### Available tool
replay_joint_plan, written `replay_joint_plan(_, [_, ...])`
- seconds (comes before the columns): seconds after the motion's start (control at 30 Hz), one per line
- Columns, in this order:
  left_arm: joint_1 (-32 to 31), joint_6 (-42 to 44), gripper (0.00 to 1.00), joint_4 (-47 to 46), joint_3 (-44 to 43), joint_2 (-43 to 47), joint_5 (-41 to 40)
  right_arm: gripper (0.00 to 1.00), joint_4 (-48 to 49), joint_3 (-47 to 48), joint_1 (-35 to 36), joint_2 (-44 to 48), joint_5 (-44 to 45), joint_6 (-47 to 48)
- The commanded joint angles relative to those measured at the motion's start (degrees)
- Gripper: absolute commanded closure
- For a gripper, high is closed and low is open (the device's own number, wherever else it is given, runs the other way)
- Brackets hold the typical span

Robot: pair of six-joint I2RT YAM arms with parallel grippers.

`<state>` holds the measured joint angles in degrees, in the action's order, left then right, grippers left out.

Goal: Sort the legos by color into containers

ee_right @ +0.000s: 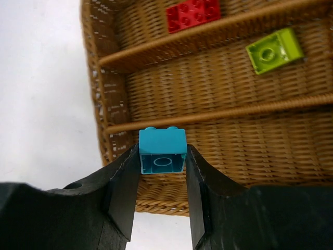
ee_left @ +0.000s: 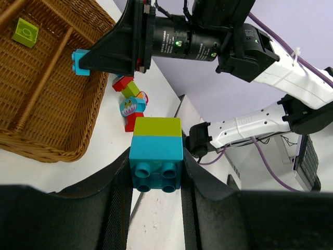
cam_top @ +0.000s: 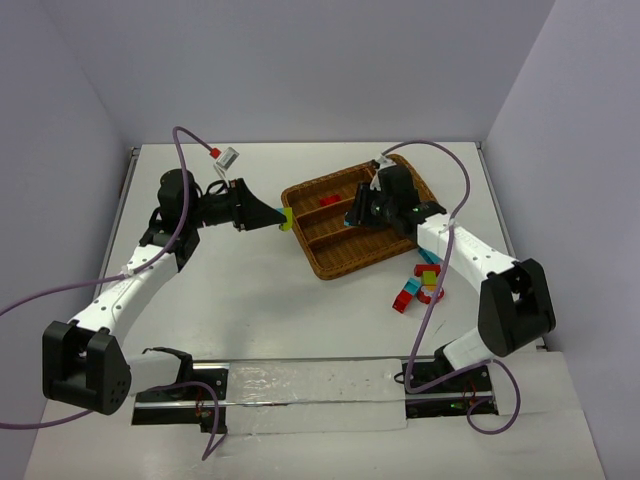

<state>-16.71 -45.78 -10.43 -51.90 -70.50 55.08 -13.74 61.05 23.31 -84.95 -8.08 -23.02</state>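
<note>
**Left gripper [ee_left: 156, 174] and right gripper [ee_right: 162, 162] each clamped on a brick**

A cyan-and-green stack [ee_left: 156, 151] is held just off the wicker tray's [cam_top: 330, 268] left rim. A cyan brick [ee_right: 162, 146] is held over one outer slot. A red brick [ee_right: 193, 14] is seen in the opposite outer slot. Loose bricks [cam_top: 422, 285] are scattered just right of the tray. Print on the motor housing [ee_left: 177, 41] cannot be read.

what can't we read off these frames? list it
1. Top view: the right arm covers the right end of the wicker tray; what lies under it is hidden.
2. Top view: the loose legos are too small and overlapping to count.
3. Right wrist: the tray is cut off at the top and right edges; the right tool and its cyan brick block the nearest slot.
4. Left wrist: the tray runs off the left edge; the left tool and its stacked bricks block the table behind.
</note>
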Motion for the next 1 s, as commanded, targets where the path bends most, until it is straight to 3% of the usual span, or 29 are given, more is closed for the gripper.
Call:
replay_joint_plan(0.0, [0.36,0.85,1.0,-0.79,-2.76,0.54,-1.12,0.97,-1.01,-0.65,0.27,-1.46,5.83,1.34])
replay_joint_plan(0.27, [0.36,-0.19,1.0,-1.53,-2.39,0.07,-1.99,0.8,-1.65,-0.99,2.15,-3.85,7.9,2.14])
replay_joint_plan(0.43, [0.36,-0.38,1.0,-1.53,-2.59,-0.26,-2.78,0.62,-1.28,-1.11,3.61,-5.14,7.98,2.03])
replay_joint_plan(0.63, [0.33,-1.04,1.0,-2.14,-2.24,-0.69,-2.81,0.54,-0.91,-0.99,6.26,-5.61,7.47,2.37])
replay_joint_plan(0.73, [0.36,-1.24,1.0,-2.32,-2.28,-0.64,-2.78,0.37,-1.49,-0.3,7.61,-6.11,6.88,2.74])
replay_joint_plan(0.83, [0.36,-1.31,1.0,-2.21,-2.35,-0.71,-2.78,0.27,-2.09,0.49,8.1,-5.8,5.42,3.16])
replay_joint_plan(0.97, [0.36,-1.24,1.0,-1.99,-2.33,-1.0,-3.07,0.22,-4.34,2.29,8.22,-3.68,6.68,4.37])
